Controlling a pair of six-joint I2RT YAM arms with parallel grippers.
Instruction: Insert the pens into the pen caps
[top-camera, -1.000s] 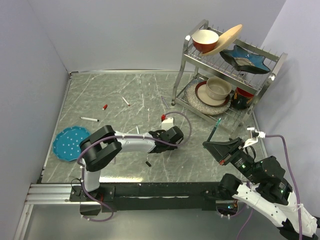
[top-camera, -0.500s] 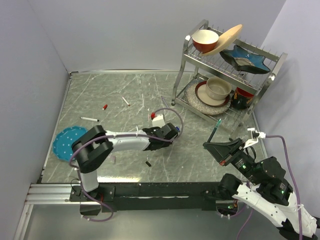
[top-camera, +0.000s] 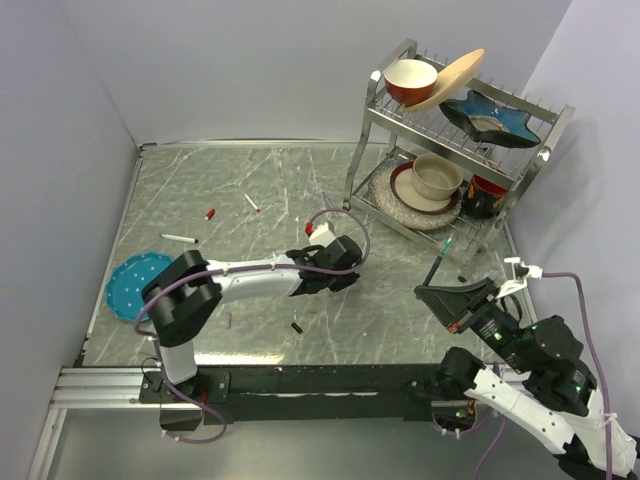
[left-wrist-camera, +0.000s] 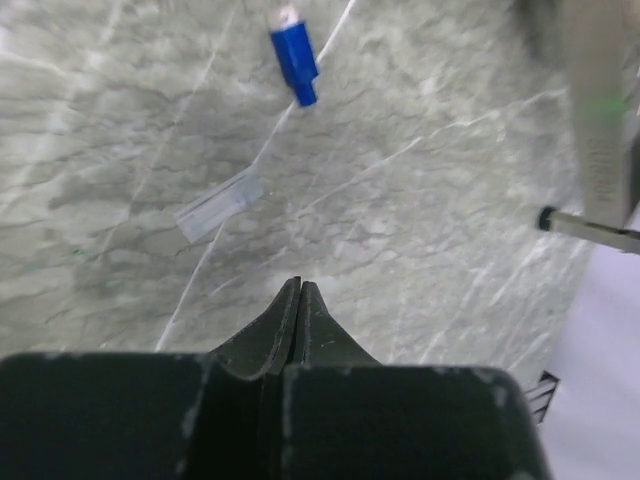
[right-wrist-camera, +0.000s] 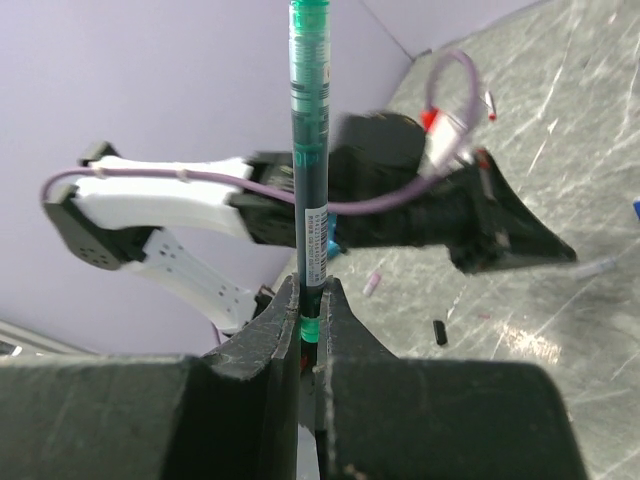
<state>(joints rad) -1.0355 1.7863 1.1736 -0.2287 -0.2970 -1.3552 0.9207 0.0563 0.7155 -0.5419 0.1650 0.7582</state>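
**Right gripper** (right-wrist-camera: 310, 292): lower right of the top view. The jaws are clamped on the teal pen (right-wrist-camera: 308, 150) near its lower end. The barrel stands upright in the wrist view and is held clear above the table (top-camera: 230, 170).

**Left gripper** (left-wrist-camera: 300, 290): middle of the top view, at the end of the reaching arm. The fingers are pressed together with nothing between them, over bare table.

**Blue cap** (left-wrist-camera: 295, 55): top centre of the left wrist view. It lies on the table, apart from the fingertips.

**Dark-tipped rod** (left-wrist-camera: 590, 228): right edge of the left wrist view. It is a leg of the rack (top-camera: 358, 165).

**Left white pen** (top-camera: 179, 238) and **upper white pen** (top-camera: 251, 202): left of centre in the top view. Both lie loose on the table, apart from each other.

**Red cap** (top-camera: 210, 213): on the table, roughly between those two pens.

**Black cap** (top-camera: 297, 327): lower centre of the top view, on the table below the left arm.

**Plate** (top-camera: 130, 285): blue, at the left edge of the table, partly hidden by the left arm.

**Rack**: upper right of the top view, two tiers, holding bowls and dishes.
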